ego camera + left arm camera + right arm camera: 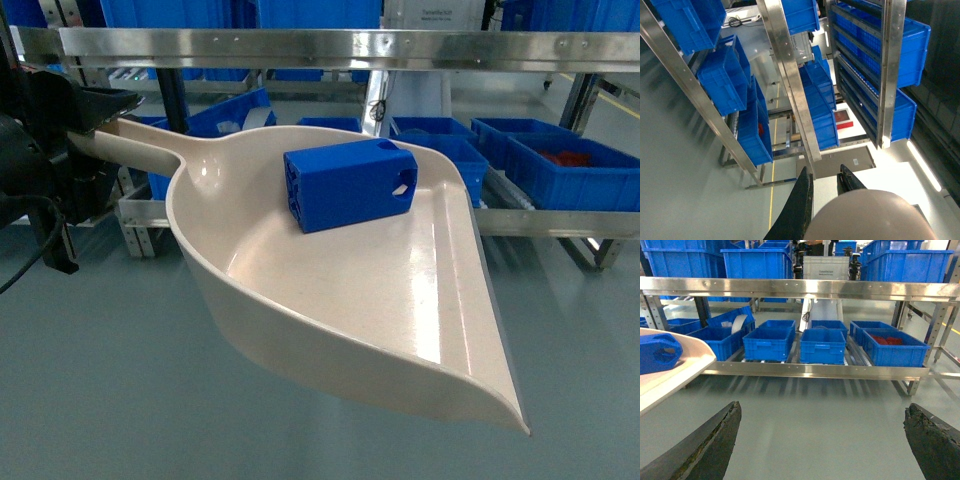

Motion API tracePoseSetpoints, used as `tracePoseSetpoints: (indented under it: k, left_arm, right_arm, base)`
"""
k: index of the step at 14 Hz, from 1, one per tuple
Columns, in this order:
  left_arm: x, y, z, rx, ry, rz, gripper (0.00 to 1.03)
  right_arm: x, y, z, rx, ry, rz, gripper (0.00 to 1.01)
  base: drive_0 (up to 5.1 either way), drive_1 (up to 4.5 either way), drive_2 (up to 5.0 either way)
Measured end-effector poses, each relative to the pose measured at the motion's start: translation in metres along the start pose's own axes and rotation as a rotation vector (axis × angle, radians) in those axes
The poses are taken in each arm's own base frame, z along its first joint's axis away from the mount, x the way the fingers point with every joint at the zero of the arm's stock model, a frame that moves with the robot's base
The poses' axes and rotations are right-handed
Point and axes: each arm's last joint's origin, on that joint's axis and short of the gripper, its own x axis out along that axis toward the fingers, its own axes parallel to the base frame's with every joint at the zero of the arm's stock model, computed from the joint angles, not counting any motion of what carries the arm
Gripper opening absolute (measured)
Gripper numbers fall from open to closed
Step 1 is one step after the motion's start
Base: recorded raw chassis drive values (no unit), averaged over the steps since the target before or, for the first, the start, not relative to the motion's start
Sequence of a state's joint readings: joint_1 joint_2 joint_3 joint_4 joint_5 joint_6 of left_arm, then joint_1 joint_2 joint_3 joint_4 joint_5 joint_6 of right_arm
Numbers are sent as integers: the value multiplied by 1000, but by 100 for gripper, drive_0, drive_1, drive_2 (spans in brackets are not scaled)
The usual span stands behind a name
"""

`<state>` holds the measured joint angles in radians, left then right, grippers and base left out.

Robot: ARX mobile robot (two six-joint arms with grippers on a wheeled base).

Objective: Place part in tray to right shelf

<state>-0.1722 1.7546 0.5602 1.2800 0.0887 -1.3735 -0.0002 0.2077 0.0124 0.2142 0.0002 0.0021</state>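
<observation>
Black left gripper (105, 105) sits at the far left of the head view, its fingers pinching the long handle of the beige tray (250, 290); the left wrist view shows the two dark fingers (799, 207) on either side of the rounded handle end. Tray hangs in the air above the grey floor (100, 400), tilted, with its flat front lip pointing down toward the lower right; the bright blue part (350, 183) lies on its side inside the scoop, near the back wall, round holes facing right. Behind them runs the right shelf (330, 47), its shiny steel rail across the top, with large blue crates (560, 160) on the lower level. Right gripper (822, 440) shows only in its own wrist view, fingers spread wide and holding nothing, the tray's edge and the part at that frame's left.
</observation>
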Motion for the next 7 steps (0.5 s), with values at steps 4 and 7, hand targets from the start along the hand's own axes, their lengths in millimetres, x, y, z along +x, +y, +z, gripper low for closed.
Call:
tracePoseSetpoints:
  k: [4,7]
  left_arm:
    - [0,0,0,0,0,0,12]
    - [0,0,0,0,0,0,12]
  right_arm:
    - [0,0,0,0,-2,0,98]
    - [0,0,0,0,0,1,98]
  base:
    - [0,0,0]
    - [0,0,0]
